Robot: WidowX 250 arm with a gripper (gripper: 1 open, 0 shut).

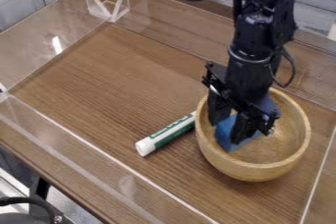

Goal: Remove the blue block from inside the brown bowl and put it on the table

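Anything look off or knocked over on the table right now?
Nothing stands out. The brown bowl sits upright, the gripper is shut on the blue block inside it, and the marker pen lies flat beside the bowl.

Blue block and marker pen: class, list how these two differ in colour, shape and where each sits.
The blue block is solid blue; the marker pen is white with green print. The block is short and boxy, the pen long and thin. The block sits inside the brown bowl, shut in the claw; the pen lies free on the table. Both are small.
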